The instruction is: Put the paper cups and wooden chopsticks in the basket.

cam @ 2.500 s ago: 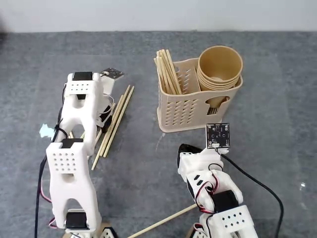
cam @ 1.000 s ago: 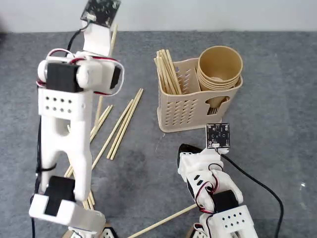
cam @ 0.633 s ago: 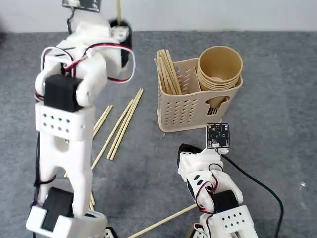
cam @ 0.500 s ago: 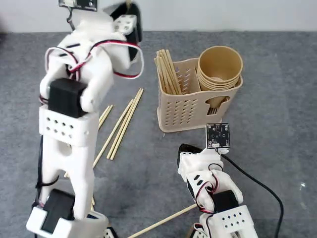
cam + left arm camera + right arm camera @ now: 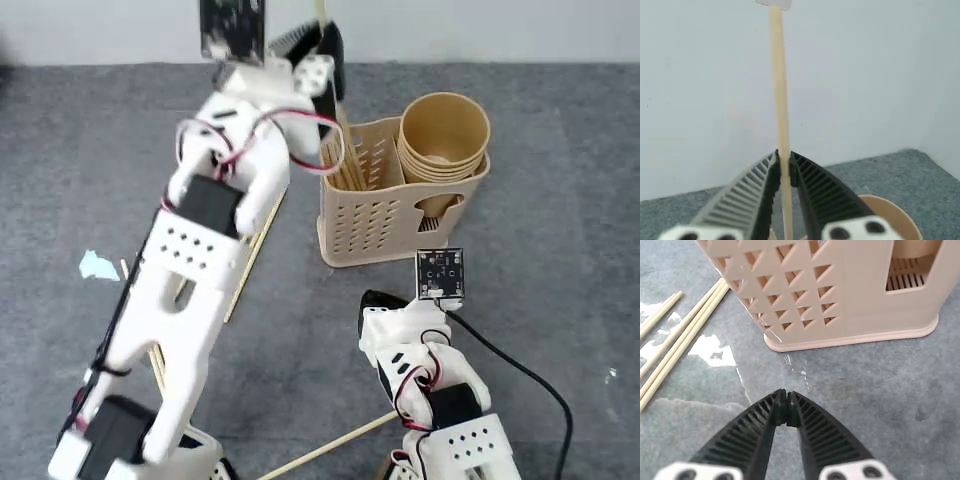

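A beige perforated basket (image 5: 375, 225) stands at the back middle, with a stack of paper cups (image 5: 444, 135) in its right compartment and several wooden chopsticks (image 5: 340, 150) in its left one. My left gripper (image 5: 325, 55) hangs above the left compartment, shut on one upright chopstick (image 5: 779, 75); the pinch (image 5: 783, 161) is near its lower part. My right gripper (image 5: 786, 409) is shut on nothing and sits low over the mat in front of the basket (image 5: 840, 300).
Loose chopsticks (image 5: 248, 262) lie on the grey mat under the left arm, also seen as chopsticks (image 5: 685, 335) from the right wrist. One more chopstick (image 5: 330, 447) lies at the front beside the right arm's base. A pale scrap (image 5: 97, 266) sits far left.
The left arm rose from the loose chopsticks at the left with one chopstick and swung right, to above the basket's left compartment. The right arm kept still.
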Available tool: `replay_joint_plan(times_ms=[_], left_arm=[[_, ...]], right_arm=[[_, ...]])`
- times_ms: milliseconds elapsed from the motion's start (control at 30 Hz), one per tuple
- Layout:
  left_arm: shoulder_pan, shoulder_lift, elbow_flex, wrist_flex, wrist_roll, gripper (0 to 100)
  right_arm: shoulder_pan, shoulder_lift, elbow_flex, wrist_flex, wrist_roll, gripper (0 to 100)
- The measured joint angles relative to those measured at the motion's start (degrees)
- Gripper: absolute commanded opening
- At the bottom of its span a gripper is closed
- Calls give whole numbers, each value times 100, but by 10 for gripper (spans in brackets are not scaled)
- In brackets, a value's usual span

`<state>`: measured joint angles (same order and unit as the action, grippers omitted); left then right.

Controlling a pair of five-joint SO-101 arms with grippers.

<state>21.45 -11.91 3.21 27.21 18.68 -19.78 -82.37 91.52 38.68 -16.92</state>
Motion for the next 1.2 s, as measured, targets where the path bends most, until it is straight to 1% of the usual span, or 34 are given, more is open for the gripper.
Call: replay_joint_plan(times_ms=[100,233,300,367,433,567,767,900,1200], left_arm=[[18,-369,818,-536,0,12],[26,-642,1653,-738,18,19],[26,-677,1793,-738,26,67],[26,-703,1793,-615,18,144],[26,-730,1785,-334,18,171],[9,-730,1266,668,237,153],[-501,-738,-35,2163,211,152],[-897,-738,-343,2831,-211,152],[-1881,-738,-352,3912,-1090,152]], right_arm=[[0,0,0,0,0,10],[0,0,0,0,0,10],[0,0,0,0,0,10],[0,0,0,0,0,10],[0,0,0,0,0,10],[0,0,0,0,0,10],[0,0,0,0,0,10],[0,0,0,0,0,10],[0,0,0,0,0,10]])
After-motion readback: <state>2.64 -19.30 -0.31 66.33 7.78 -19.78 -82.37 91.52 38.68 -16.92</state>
